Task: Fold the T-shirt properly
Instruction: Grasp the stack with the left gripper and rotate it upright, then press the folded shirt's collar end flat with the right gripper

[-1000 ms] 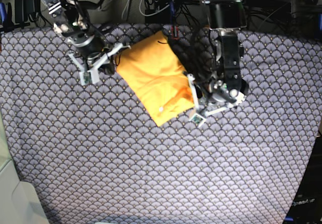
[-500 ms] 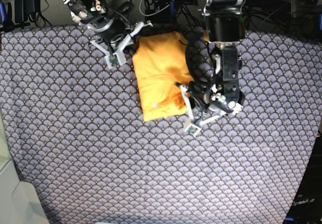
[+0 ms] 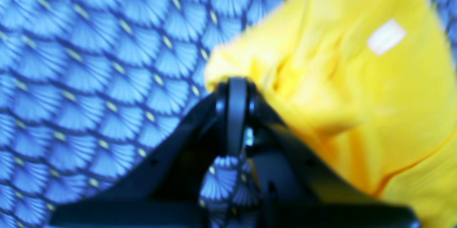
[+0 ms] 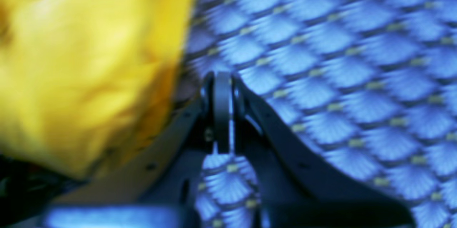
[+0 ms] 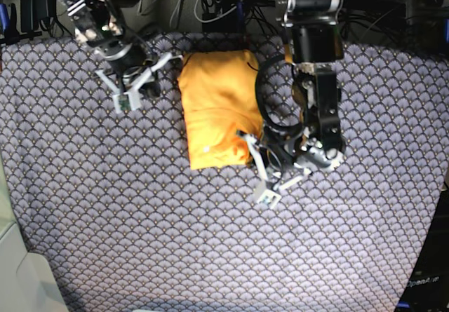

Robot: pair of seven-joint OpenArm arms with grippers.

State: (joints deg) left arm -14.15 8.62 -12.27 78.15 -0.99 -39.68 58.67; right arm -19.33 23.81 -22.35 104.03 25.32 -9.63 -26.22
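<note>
Two arms are working over the patterned cloth (image 5: 210,242) that is covering the table. The T-shirt (image 5: 217,109) is lying near the far edge of that cloth as a compact folded rectangle, with a small white tag (image 3: 386,36) showing on its upper layer. The left gripper (image 3: 234,85) is sitting at the near right corner of the shirt; its jaws are pressed together, and the wrist view suggests they are nipping the fabric edge, though blur is preventing a firm reading. The right gripper (image 4: 222,78) is positioned just beside the shirt's far left edge over bare cloth; its jaws are also pressed together and are holding nothing. Judging from the compact shape, the folding itself is appearing largely complete, and the step in hand is most likely final squaring of the bundle. The next move is calling for the left gripper to let go of the corner without dragging the top layer, and for both arms to lift away cleanly so the folds are not disturbed.
</note>
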